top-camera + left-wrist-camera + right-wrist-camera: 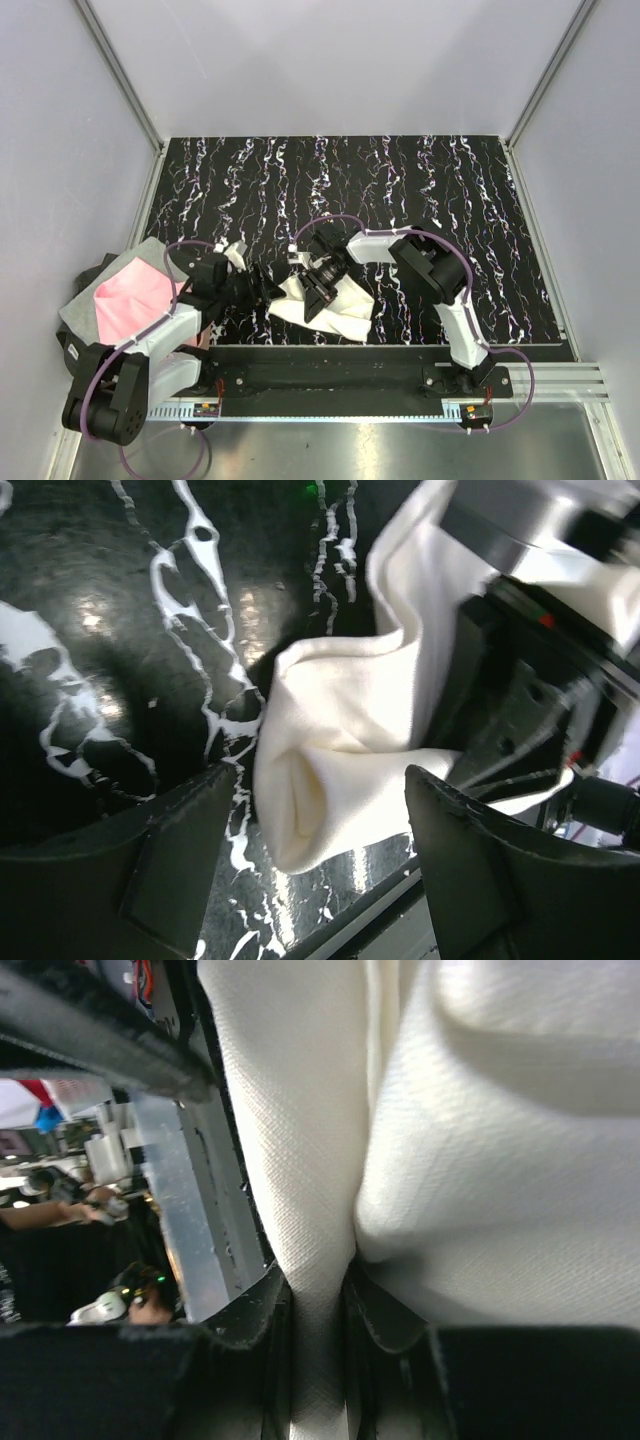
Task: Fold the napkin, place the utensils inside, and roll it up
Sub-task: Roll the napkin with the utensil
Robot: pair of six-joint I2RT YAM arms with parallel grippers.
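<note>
The cream napkin (345,305) lies crumpled near the table's front edge, partly lifted. My right gripper (318,293) is shut on a fold of the napkin (320,1210); the cloth fills the right wrist view. My left gripper (262,285) is open just left of the napkin, and a rolled fold of the cloth (330,770) reaches between its fingers (170,860) without being pinched. The fork and the copper-brown utensil are hidden or out of view.
A pink and grey cloth (125,295) lies at the left, partly off the black marbled table (400,180). The metal front rail (340,360) runs just below the napkin. Grey walls enclose the table.
</note>
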